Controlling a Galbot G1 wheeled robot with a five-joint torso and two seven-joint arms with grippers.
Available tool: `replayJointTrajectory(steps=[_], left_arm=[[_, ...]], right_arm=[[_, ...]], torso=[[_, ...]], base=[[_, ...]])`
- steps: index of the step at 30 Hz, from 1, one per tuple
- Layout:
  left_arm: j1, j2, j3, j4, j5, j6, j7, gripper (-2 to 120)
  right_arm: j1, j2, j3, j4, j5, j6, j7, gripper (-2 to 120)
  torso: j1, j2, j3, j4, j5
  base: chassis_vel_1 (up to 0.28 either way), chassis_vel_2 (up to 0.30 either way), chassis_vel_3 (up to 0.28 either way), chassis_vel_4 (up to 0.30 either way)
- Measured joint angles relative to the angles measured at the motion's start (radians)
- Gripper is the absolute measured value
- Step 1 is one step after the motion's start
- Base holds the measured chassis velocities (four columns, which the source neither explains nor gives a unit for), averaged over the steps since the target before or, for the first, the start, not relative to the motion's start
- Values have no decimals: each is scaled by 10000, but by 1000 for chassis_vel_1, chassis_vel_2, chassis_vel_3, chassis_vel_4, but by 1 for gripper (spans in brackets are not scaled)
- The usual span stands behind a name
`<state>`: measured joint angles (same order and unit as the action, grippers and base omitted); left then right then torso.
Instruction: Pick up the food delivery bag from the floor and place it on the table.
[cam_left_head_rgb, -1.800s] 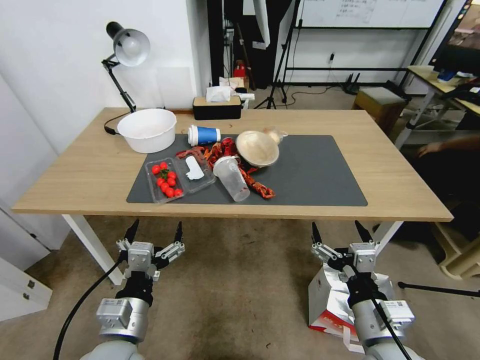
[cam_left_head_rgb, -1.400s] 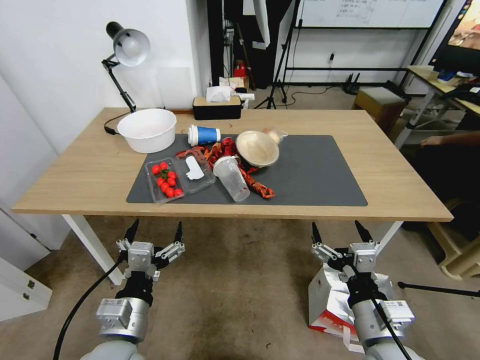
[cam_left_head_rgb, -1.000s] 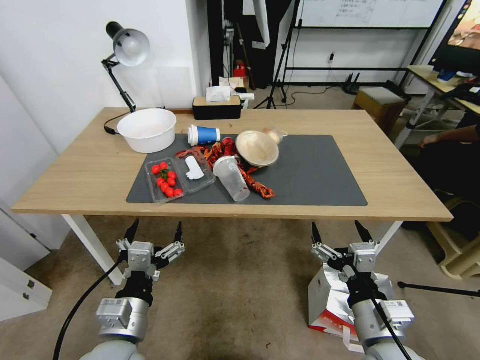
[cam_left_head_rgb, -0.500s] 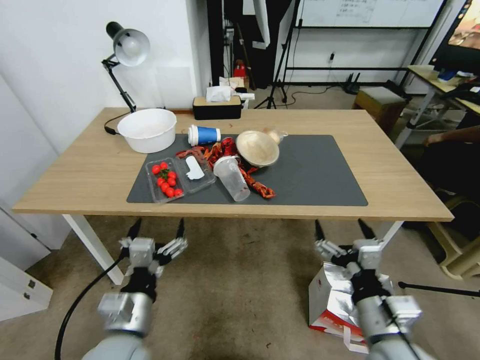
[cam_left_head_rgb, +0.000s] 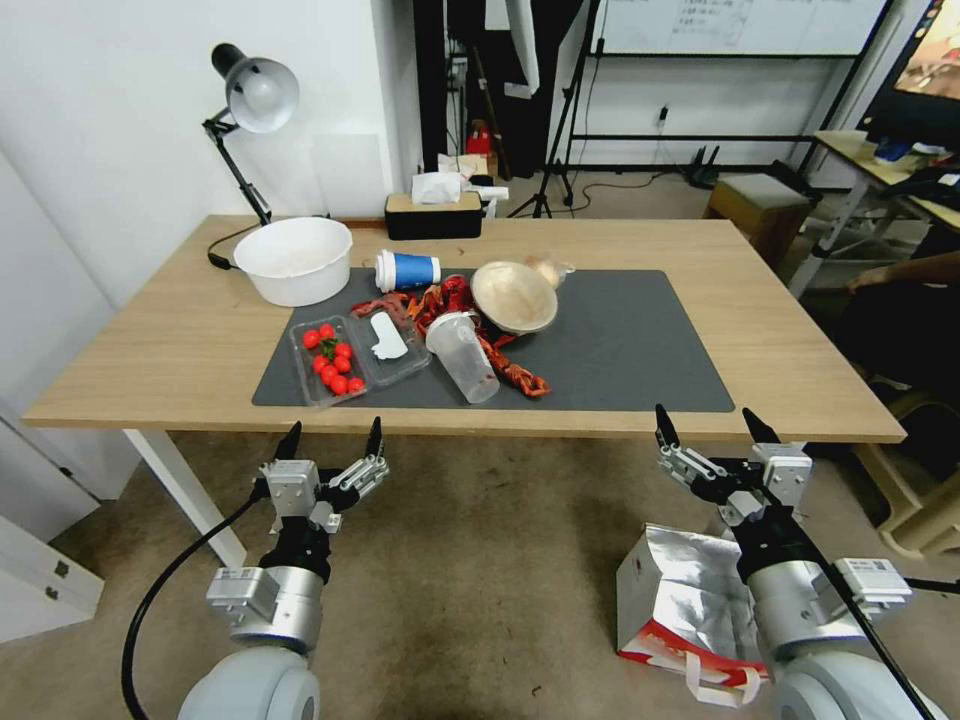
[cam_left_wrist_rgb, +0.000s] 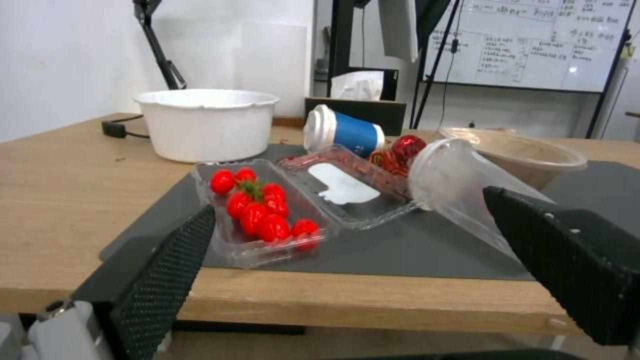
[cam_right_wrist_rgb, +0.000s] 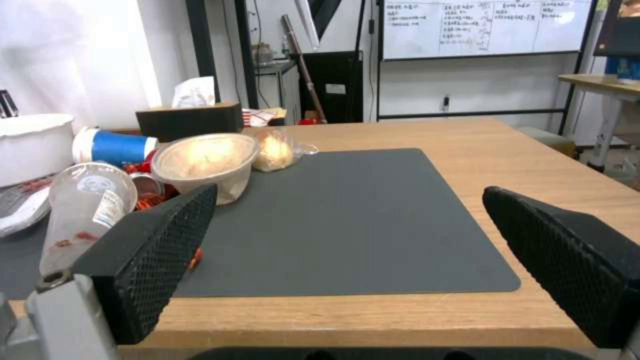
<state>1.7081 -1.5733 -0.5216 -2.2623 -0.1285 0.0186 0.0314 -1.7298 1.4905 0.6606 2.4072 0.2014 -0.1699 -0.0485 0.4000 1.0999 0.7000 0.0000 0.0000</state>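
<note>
The food delivery bag (cam_left_head_rgb: 680, 600) stands on the floor (cam_left_head_rgb: 480, 560) at the lower right, its silver foil lining showing at the open mouth, a red panel and white handles at its base. My right gripper (cam_left_head_rgb: 715, 425) hangs open above and just behind the bag, at the height of the front edge of the table (cam_left_head_rgb: 190, 340). My left gripper (cam_left_head_rgb: 333, 438) is open in front of the table's left half, holding nothing. The dark grey mat (cam_left_head_rgb: 640, 350) covers the table's middle; its right half is bare in the right wrist view (cam_right_wrist_rgb: 347, 220).
On the mat's left lie a tray of cherry tomatoes (cam_left_head_rgb: 330, 362), a tipped clear cup (cam_left_head_rgb: 463, 357), a blue paper cup (cam_left_head_rgb: 408, 270), a lidded bowl (cam_left_head_rgb: 514, 295) and red scraps. A white tub (cam_left_head_rgb: 294, 259), lamp (cam_left_head_rgb: 252, 100) and tissue box (cam_left_head_rgb: 434, 212) stand behind. A white table leg (cam_left_head_rgb: 185, 485) stands left.
Both arms have risen a little near the table's front edge. The right gripper has lifted a little and shifted right. The bag stays on the floor.
</note>
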Motion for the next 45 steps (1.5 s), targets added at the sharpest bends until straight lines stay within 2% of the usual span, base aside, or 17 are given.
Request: replayJointTrajectory(steps=[16,21,24,30,37,45], left_arm=[[146,-49,-118,-108,-128,-151,65,100],[183,-34,-117,-130,-128,-138,56,100],[210,-40,-115,-156,-128,-138,51,100],[215,-41,-111,-157,-128,-138,51,100],[223,-43,-107,-158,-127,-138,51,100],[224,-32,-107,-159,-127,-142,49,100]], right_arm=[[-132,-140,131,45,46,202,-29,100],[-157,-140,131,52,46,222,-28,100],[-193,-139,136,62,41,245,-23,100],[-196,-139,136,65,41,250,-23,100],[-209,-151,148,68,40,271,-22,100],[-215,-149,145,64,38,293,-22,100]], torso=[[-13,-26,-16,0,0],[-71,-157,-85,1,0],[-180,-402,-222,0,0],[-207,-460,-253,0,0],[-311,-707,-393,0,0],[-501,-1130,-627,0,0]], base=[[0,0,0,0],[0,0,0,0],[0,0,0,0],[0,0,0,0],[0,0,0,0],[0,0,0,0]])
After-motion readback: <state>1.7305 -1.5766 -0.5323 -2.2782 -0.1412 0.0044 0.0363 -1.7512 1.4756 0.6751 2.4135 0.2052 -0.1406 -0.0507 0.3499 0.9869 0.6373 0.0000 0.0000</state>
